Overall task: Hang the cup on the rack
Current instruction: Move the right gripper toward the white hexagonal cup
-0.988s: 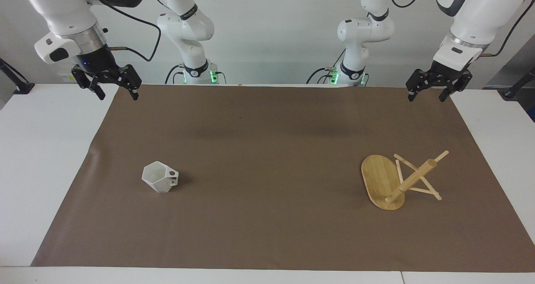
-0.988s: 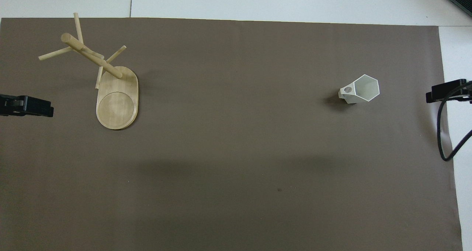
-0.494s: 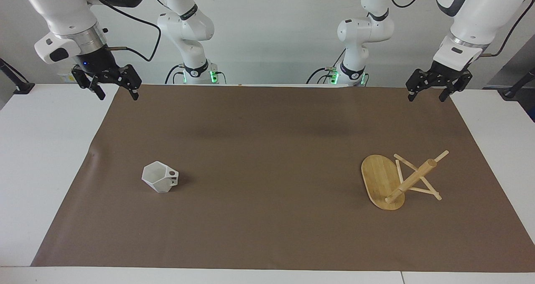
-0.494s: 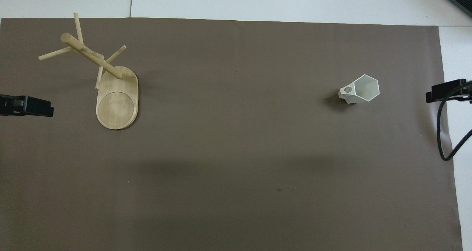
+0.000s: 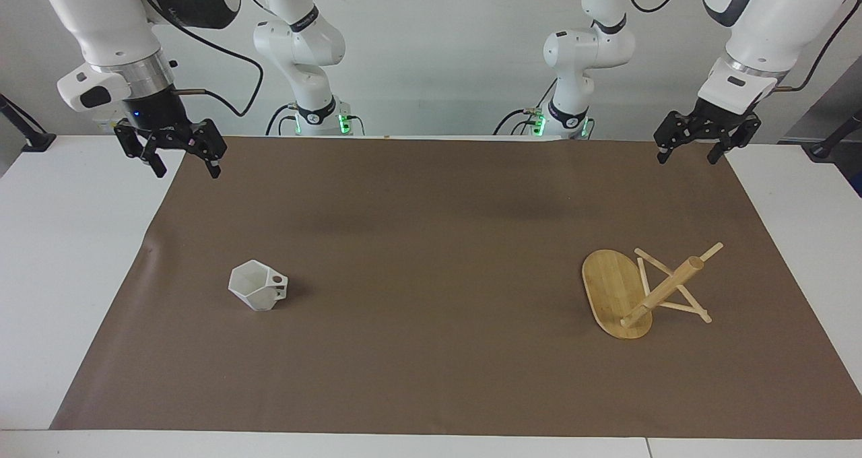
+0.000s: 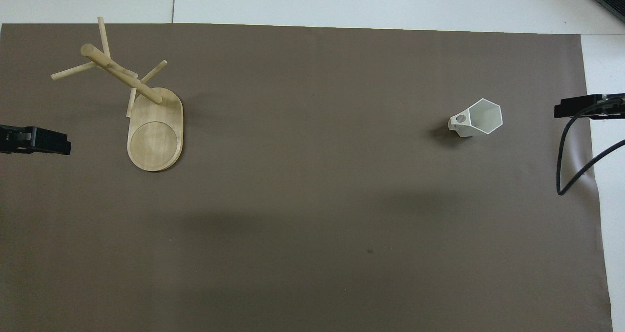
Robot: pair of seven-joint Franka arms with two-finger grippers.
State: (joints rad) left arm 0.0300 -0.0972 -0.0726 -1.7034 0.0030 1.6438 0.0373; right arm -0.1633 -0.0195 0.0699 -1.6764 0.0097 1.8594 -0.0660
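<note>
One brown mat (image 5: 444, 283) covers most of the desk (image 5: 60, 256), with wide bare room between one cup (image 5: 258, 292) and one rack (image 5: 643, 293). The cup stands upright toward the right arm's end of the mat. The rack stands toward the left arm's end, seemingly upright. The right gripper (image 5: 182, 167) hangs over the mat's edge, fingers spread and empty. The left gripper (image 5: 687, 155) hangs likewise, open, cut off overhead.

In the overhead view only a tip of the left gripper (image 6: 36, 140) and of the right gripper (image 6: 583, 106) shows; the edges cut off their arms.
</note>
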